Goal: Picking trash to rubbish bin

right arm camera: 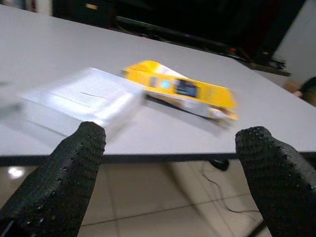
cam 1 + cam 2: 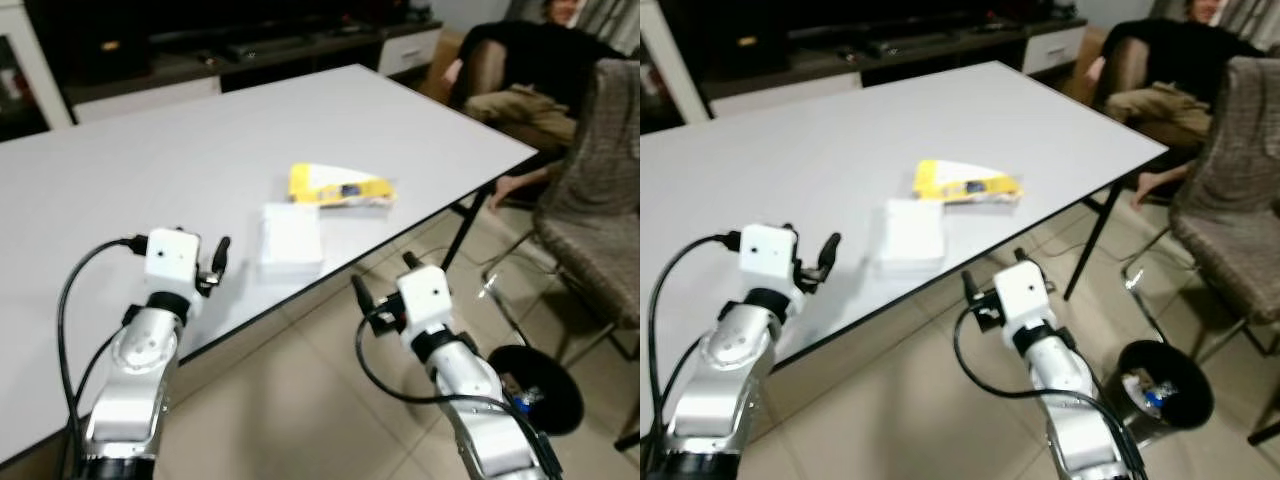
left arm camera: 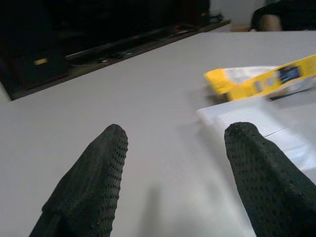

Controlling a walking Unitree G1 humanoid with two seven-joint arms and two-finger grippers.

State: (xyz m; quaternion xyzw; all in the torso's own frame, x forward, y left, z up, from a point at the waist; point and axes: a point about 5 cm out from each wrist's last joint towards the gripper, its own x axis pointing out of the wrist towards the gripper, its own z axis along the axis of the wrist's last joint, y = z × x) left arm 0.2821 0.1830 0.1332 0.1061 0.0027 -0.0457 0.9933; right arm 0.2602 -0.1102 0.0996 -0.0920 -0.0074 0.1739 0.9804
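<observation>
A yellow wrapper lies on the white table near its right front edge. A white box lies just in front of the wrapper, close to the table edge. My left gripper hovers over the table to the left of the white box, open and empty. Off the table edge, my right gripper hangs above the floor, open and empty, facing the wrapper. A black rubbish bin with some trash inside stands on the floor at the lower right.
A chair with a grey cover stands right of the table, beside the bin. A person sits at the back right. A dark TV cabinet runs along the far side. The floor is tiled.
</observation>
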